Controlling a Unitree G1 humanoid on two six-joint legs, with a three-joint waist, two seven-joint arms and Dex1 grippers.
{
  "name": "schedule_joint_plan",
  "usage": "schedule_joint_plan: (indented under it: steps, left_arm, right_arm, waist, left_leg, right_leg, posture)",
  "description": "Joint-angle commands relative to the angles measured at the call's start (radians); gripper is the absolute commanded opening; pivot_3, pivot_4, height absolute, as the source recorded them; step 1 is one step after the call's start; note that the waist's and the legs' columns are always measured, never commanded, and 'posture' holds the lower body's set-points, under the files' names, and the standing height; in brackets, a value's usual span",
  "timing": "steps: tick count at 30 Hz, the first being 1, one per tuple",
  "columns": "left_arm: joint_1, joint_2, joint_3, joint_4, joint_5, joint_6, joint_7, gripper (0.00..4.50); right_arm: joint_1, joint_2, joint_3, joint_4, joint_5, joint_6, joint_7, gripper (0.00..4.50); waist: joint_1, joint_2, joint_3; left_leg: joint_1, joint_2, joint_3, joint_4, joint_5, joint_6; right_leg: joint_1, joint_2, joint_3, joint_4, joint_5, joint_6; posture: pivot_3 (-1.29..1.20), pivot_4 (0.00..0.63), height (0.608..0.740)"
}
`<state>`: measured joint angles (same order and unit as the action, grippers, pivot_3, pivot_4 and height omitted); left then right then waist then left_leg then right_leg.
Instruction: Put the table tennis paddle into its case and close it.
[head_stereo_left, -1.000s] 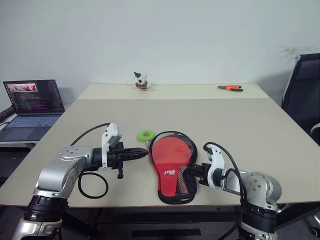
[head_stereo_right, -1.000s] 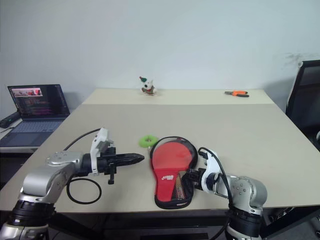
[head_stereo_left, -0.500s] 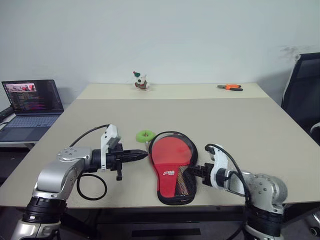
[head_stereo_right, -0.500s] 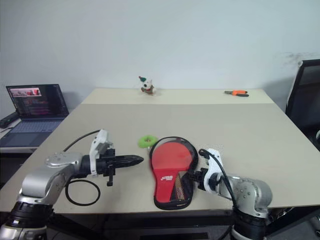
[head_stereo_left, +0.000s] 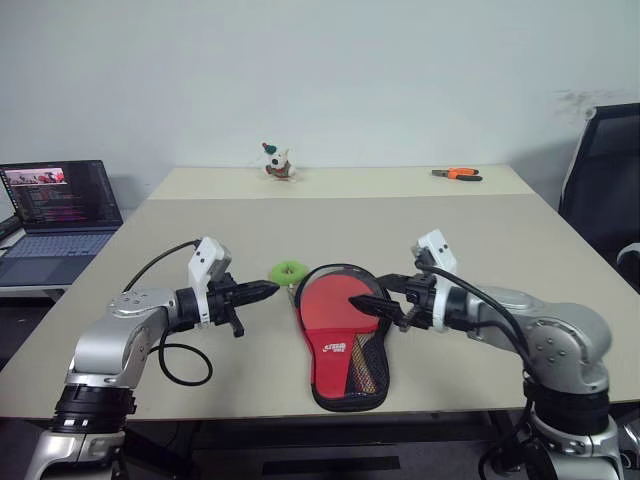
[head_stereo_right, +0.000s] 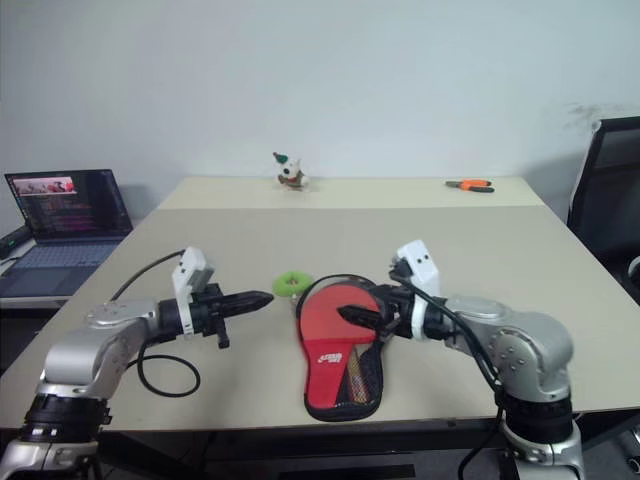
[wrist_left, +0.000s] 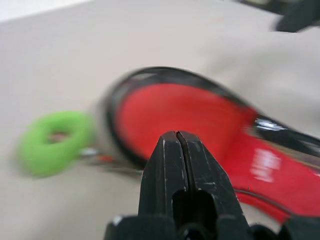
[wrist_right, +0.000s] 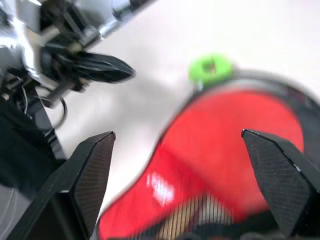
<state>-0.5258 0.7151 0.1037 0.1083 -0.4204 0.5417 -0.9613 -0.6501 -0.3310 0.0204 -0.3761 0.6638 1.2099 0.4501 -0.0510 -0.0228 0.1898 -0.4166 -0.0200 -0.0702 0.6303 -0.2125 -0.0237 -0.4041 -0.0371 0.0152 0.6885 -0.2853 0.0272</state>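
The case lies flat near the table's front edge, red with a black mesh panel and a white logo, its black zipper rim looping up around the round end. I cannot tell the paddle apart from the case's red. A green ring tag rests against the round end's far left rim. My right gripper hovers open just above the case's round part, holding nothing. My left gripper is shut and empty, pointing at the case's left rim beside the green ring.
A laptop stands on a side table at the left. A small toy figure and orange pliers lie at the table's far edge. A black chair is at the right. A black cable loop hangs by my left arm.
My right gripper let go at the case's handle end, rose, rolled and opened wide over the case. My left gripper, still shut, shifted slightly left and away from me, toward the green ring.
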Motion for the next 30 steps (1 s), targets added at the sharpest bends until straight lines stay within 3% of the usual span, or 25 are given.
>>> schedule_joint_plan:
  steps: [1, 7, 12, 21, 30]
  left_arm:
    - [-0.053, -0.016, 0.003, 0.067, 0.076, -0.067, 0.096, 0.92]
    - [-0.167, -0.067, -0.026, 0.279, 0.174, -0.157, 0.193, 2.94]
    - [-0.335, -0.123, -0.049, 0.579, 0.243, -0.237, 0.233, 4.44]
    - [-0.596, -0.248, -0.112, 1.079, 0.371, -0.351, 0.209, 4.44]
    - [-0.642, -0.318, -0.152, 1.197, 0.473, -0.396, 0.198, 4.44]
  right_arm:
    - [-0.012, 0.020, 0.099, 0.095, -0.088, -0.150, 0.031, 4.50]
    - [0.005, 0.058, 0.160, 0.160, -0.152, -0.223, 0.032, 4.50]
    - [0.015, 0.074, 0.170, 0.171, -0.177, -0.233, 0.028, 4.50]
    - [0.024, 0.109, 0.166, 0.172, -0.210, -0.227, -0.007, 4.50]
    - [0.049, 0.117, 0.162, 0.138, -0.226, -0.213, -0.053, 4.50]
  waist:
    - [0.001, 0.000, 0.000]
    - [0.009, 0.000, 0.000]
    - [0.019, 0.000, 0.000]
    - [0.018, 0.000, 0.000]
    - [0.017, -0.001, 0.000]
  left_leg:
    - [0.000, 0.000, 0.000, 0.000, 0.000, 0.000]
    - [-0.001, -0.001, -0.001, 0.000, 0.000, 0.000]
    - [-0.001, -0.001, -0.001, 0.000, 0.000, 0.000]
    - [-0.001, -0.002, -0.001, 0.000, 0.000, 0.000]
    - [-0.001, -0.002, -0.001, 0.000, 0.000, 0.000]
  right_leg:
    - [0.000, 0.000, 0.000, 0.000, 0.000, 0.000]
    - [-0.001, -0.001, -0.001, 0.000, 0.000, 0.000]
    - [-0.001, -0.001, -0.002, 0.001, 0.000, 0.000]
    - [-0.001, -0.001, -0.002, 0.000, 0.000, 0.000]
    - [-0.001, 0.000, -0.002, 0.001, 0.000, 0.000]
  posture:
    - [0.00, 0.150, 0.740]
    - [0.00, 0.150, 0.740]
    - [0.00, 0.150, 0.740]
    - [0.00, 0.150, 0.740]
    - [0.00, 0.150, 0.740]
